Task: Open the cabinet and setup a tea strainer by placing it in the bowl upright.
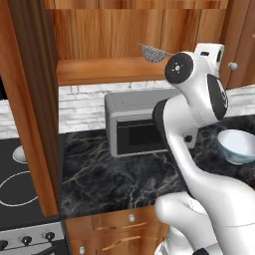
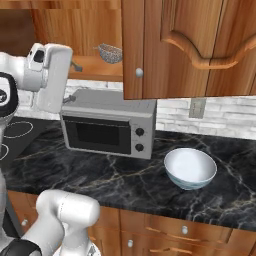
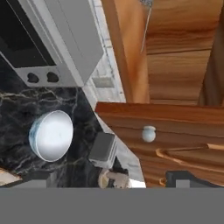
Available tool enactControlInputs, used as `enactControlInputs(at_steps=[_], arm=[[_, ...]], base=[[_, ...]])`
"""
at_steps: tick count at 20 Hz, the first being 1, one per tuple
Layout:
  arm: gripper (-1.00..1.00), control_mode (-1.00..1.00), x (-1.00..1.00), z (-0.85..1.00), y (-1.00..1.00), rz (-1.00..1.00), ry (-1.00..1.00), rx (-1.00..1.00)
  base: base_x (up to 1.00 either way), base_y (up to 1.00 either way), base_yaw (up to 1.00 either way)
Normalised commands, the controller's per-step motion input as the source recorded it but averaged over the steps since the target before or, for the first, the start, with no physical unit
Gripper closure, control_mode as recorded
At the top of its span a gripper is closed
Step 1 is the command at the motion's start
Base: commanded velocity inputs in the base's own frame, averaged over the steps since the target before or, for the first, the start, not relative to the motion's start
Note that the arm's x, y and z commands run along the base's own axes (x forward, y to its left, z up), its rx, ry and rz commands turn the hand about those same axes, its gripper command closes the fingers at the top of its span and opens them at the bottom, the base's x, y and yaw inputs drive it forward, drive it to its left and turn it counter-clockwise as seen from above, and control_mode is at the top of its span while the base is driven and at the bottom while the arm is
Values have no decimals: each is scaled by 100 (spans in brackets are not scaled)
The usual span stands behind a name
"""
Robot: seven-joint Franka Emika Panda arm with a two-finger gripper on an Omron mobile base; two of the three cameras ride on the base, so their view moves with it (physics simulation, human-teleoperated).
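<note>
Black marble countertop [image 2: 100, 180] veined in pale gold runs beneath a reddish-brown wooden cabinet [image 1: 104, 30] in this simulated kitchen, with a white brick backsplash [image 1: 82, 107] between them. One cabinet door [image 1: 30, 99] stands swung wide at 9 o'clock in the left base view, baring a plain wood shelf [image 1: 99, 69]. On that shelf, toward 12 o'clock, sits the tea strainer [image 1: 153, 53]: a small grey mesh cup, rounded at the bottom, with a thin wire handle reaching sideways. From the right base view the tea strainer [image 2: 110, 52] shows as a shallow grey basket at about 11 o'clock, resting on the shelf just left of the closed cabinet door [image 2: 195, 45] with its arched raised panel and round silver knob [image 2: 139, 73].

A silver microwave [image 2: 107, 125] with a dark window and two black dials stands on the counter below the shelf. The bowl [image 2: 190, 168], round, white with a pale blue tint and a small foot, sits well apart from the strainer, on the marble at 4 o'clock in the right base view and near 3 o'clock in the left base view [image 1: 238, 145]. It holds nothing.

The Franka arm's white wrist is raised in front of the shelf, near the strainer. In the hand view the bowl [image 3: 51, 134] lies at 8 o'clock and the knob [image 3: 148, 133] near center; the gripper [image 3: 105, 177] tips are dark and low in the frame, and whether the claw is spread or pressed together cannot be told.

A black cooktop [image 1: 20, 184] lies at 8 o'clock in the left base view.
</note>
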Motion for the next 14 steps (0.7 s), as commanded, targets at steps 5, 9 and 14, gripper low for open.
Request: enactControlInputs(at_steps=[5, 9, 14], arm=[[-100, -100, 61, 2, -1, -14, 25, -26], [-100, -100, 41, 3, -9, -20, 22, -28], [-100, -100, 36, 0, -27, -18, 3, -12]], base=[[0, 0, 0], [0, 0, 0], [0, 0, 0]])
